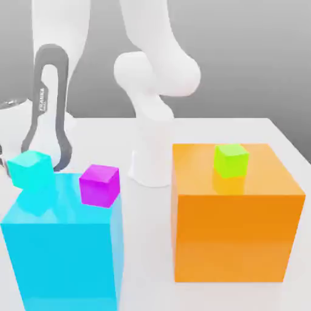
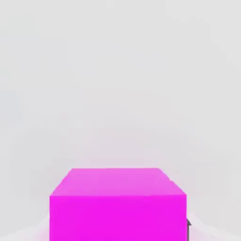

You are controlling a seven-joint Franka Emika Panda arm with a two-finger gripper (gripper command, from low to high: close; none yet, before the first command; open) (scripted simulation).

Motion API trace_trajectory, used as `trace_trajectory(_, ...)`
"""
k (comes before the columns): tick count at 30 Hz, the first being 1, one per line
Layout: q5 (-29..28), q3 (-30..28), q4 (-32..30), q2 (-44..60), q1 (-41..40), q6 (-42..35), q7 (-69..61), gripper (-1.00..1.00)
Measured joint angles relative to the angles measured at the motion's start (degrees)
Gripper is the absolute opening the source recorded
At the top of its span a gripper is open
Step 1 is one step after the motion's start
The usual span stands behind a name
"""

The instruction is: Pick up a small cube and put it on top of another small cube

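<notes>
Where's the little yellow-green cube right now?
In the exterior view, the yellow-green cube is toward the right, sitting on top of the big orange block, across a gap from the blue block.

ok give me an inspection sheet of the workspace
surface: pale, smooth tabletop, bearing a large blue block and a large orange block
job's things: lime cube on the orange block; cyan cube and magenta cube by the blue block's upper edges, contact unclear; none of the three stacked on another
clutter: nothing seen
grippers: jaws shut; a magenta block close to the hand camera, grip on it unclear
cables: nothing seen
surroundings: white arm, plain grey backdrop
</notes>
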Motion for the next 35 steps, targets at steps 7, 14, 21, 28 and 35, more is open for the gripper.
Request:
trace_trajectory(7, -19.66, -11.67, -2.47, -10.10, 7.25, -5.73, 15.57, -1.00)
trace_trajectory(14, -25.83, -10.06, 5.52, -18.81, 9.55, -18.78, 23.61, -1.00)
trace_trajectory(21, -30.25, -3.85, 18.41, -30.37, 10.40, -38.92, 31.08, -1.00)
trace_trajectory(28, -38.61, 4.32, 23.06, -35.11, 15.96, -53.29, 22.22, -1.00)
trace_trajectory(35, -38.94, 3.96, 17.72, -32.05, 16.40, -45.76, 20.31, 1.00)
